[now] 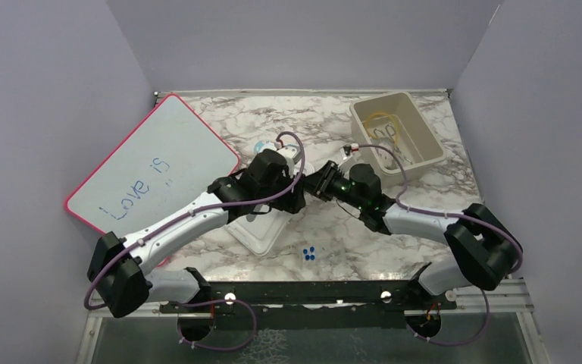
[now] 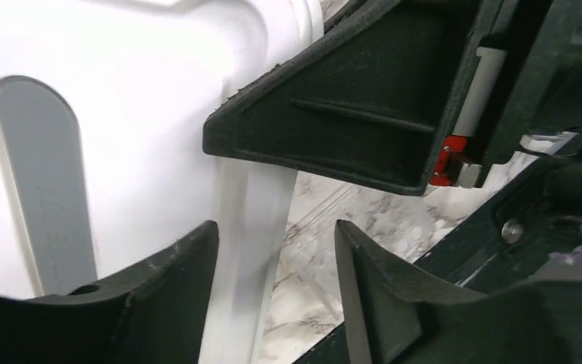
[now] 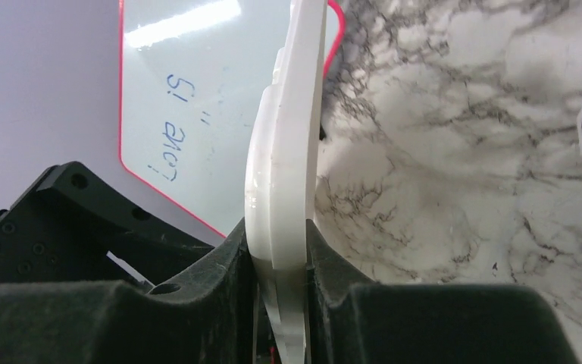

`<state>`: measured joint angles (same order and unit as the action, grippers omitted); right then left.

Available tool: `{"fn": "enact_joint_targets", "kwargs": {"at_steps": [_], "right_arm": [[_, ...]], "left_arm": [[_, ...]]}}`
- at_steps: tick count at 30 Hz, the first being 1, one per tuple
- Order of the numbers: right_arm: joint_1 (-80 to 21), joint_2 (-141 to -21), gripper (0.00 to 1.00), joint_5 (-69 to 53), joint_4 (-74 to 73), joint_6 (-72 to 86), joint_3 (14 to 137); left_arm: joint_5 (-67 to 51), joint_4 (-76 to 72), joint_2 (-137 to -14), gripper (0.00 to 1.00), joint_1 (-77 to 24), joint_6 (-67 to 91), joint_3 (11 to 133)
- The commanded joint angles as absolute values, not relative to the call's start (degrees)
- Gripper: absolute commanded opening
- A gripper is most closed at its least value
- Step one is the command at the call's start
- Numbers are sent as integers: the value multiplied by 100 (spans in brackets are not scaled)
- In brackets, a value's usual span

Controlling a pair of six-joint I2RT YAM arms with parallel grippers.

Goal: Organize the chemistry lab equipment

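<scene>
Left arm and right arm stretch inward, wrists nearly meeting. Left gripper: fingers parted, apparently gripping nothing. Right gripper: fingers pressed against a thin white panel.

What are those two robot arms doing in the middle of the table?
Both arms meet over a white plastic piece in the middle of the marble table. The right gripper is pinched shut on its thin edge. The left gripper is open, with its fingers on either side of what looks like the same piece. The beige bin at the back holds amber tubing. A whiteboard lies on the left.
</scene>
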<state>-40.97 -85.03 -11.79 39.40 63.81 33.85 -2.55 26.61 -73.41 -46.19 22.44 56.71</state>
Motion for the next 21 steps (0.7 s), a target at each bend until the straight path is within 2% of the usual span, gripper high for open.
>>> {"fn": "enact_joint_targets", "kwargs": {"at_steps": [1,3,6,12,21], "right_arm": [[-4101,-7875,3,-911,3264,5458,3864],[-4001,-7758,3,-990,2914,5117,4158],[-3728,-7686,2,-1311,2642,4777,4464],[-2819,-7687,1,-2611,2309,4233,5124],[-1236,-7544,1,-4638,1906,3874,5816]], "left_arm": [[-256,2486,-6797,67,-4439,2163,6123],[-362,2488,-6655,77,-4322,2059,6329],[-547,2496,-6576,84,-4042,1858,6644],[-1377,2523,-6904,89,-3162,1639,7384],[-2928,2020,-7778,92,-1840,1766,8104]]}}
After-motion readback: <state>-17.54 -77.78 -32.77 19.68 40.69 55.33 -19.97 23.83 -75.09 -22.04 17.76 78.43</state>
